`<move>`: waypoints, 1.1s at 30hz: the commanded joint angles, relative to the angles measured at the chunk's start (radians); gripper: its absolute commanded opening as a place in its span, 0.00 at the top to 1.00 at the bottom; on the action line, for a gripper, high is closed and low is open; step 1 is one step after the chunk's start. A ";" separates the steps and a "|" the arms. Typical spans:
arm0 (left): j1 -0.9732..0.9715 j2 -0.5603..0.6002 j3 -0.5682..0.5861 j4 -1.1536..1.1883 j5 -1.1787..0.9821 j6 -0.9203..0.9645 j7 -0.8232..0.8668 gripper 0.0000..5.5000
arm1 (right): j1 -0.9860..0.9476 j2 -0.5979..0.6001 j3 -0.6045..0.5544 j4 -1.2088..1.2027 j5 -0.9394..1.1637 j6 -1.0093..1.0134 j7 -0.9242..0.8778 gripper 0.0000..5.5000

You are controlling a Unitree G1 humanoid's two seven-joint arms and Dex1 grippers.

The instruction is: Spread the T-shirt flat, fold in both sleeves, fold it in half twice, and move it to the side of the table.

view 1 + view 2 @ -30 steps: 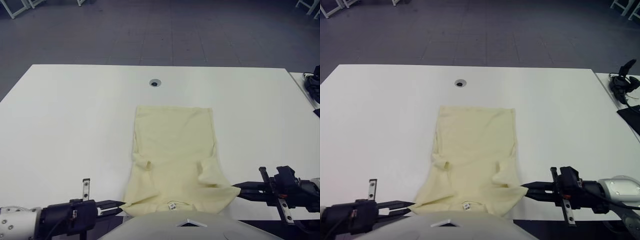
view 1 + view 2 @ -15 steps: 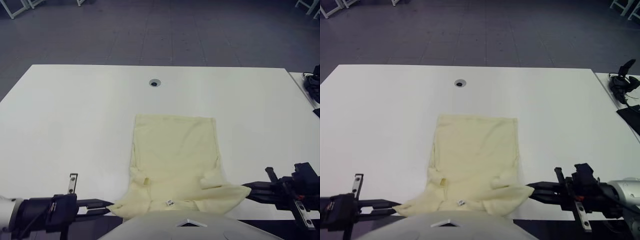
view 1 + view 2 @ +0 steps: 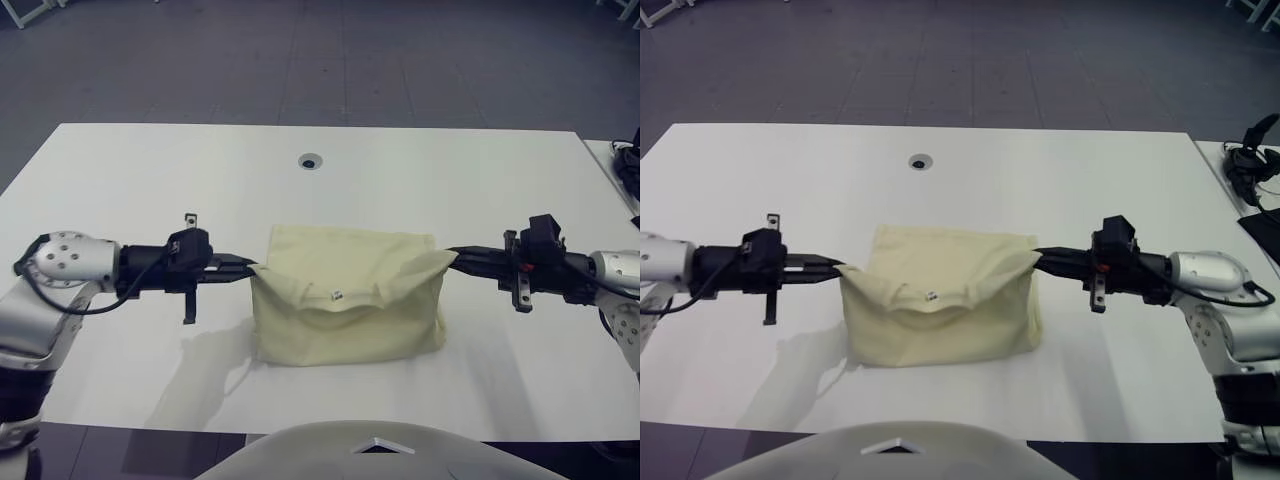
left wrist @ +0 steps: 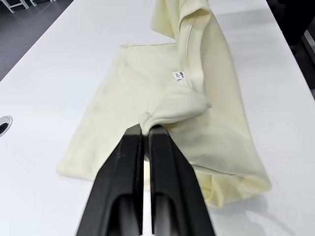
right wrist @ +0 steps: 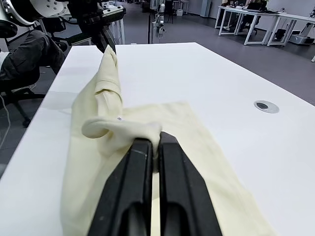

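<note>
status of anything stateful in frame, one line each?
pale yellow cotton T-shirt: collar end held up off the white table, hem end lying flat; half-fold unfinished.
left gripper: shut on one shoulder corner of the T-shirt.
right gripper: shut on the other shoulder corner.

On the table (image 3: 130,180), the T-shirt (image 3: 345,315) lies between the left gripper (image 3: 251,266) and right gripper (image 3: 451,257), a grommet hole (image 3: 311,161) behind it.

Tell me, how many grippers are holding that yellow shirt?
2: the left gripper pinches the T-shirt at its left corner, the right gripper at its right corner.
</note>
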 commanded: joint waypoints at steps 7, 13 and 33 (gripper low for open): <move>-0.268 -0.192 -0.081 0.330 0.126 -0.042 0.035 1.00 | -0.209 0.130 0.080 0.254 -0.152 -0.029 0.043 1.00; -0.332 -0.270 -0.095 0.465 0.180 -0.092 0.047 1.00 | -0.293 0.188 0.085 0.373 -0.214 -0.056 0.052 1.00; -0.458 -0.483 -0.047 0.880 0.348 -0.263 0.334 0.90 | -0.471 0.294 0.056 0.824 -0.483 -0.322 -0.169 0.73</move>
